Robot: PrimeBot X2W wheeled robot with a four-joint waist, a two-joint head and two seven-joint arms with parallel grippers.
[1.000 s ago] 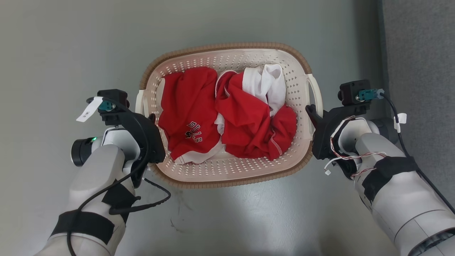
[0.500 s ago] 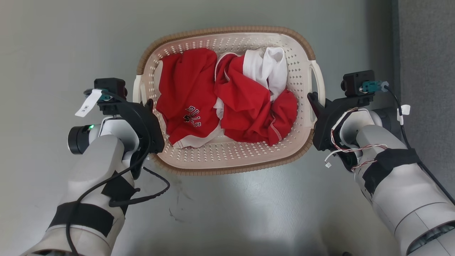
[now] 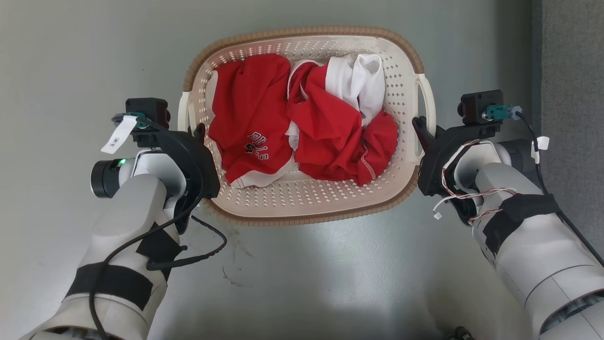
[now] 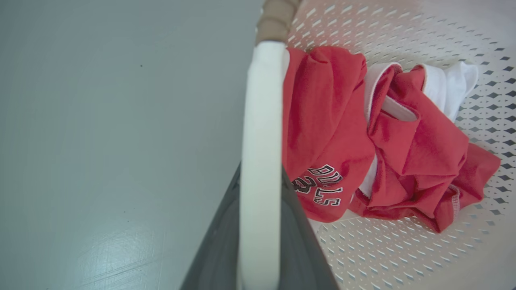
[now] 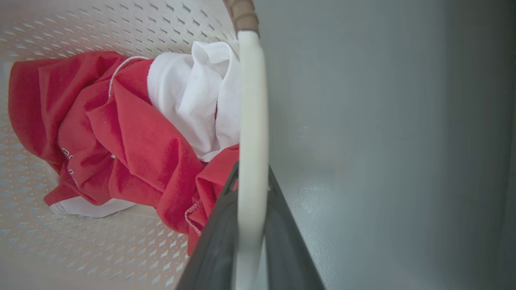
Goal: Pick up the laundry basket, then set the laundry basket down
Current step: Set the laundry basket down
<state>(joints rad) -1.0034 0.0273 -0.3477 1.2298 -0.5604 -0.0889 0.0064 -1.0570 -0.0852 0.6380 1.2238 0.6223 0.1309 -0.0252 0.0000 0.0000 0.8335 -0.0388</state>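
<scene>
— The left pincer (image 3: 196, 137)?
— Clenched on the laundry basket (image 3: 302, 33), gripping its left handle (image 4: 260, 121).
— Where is the basket?
— Over the grey floor (image 3: 71, 56), nearer its right edge. I cannot tell whether it is resting or raised. There are red and white clothes (image 3: 302, 123) inside.
— The right pincer (image 3: 421, 130)?
— Grasping the right handle (image 5: 252, 121).

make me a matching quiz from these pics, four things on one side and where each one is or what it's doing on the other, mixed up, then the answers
Things
1. left gripper
2. right gripper
3. red jersey with lettering
4. white cloth

Places or states
a. in the far right corner of the laundry basket
b. shut on the right handle
c. lying in the basket's left half
d. shut on the left handle

Pairs: 1-d, 2-b, 3-c, 4-a
</scene>
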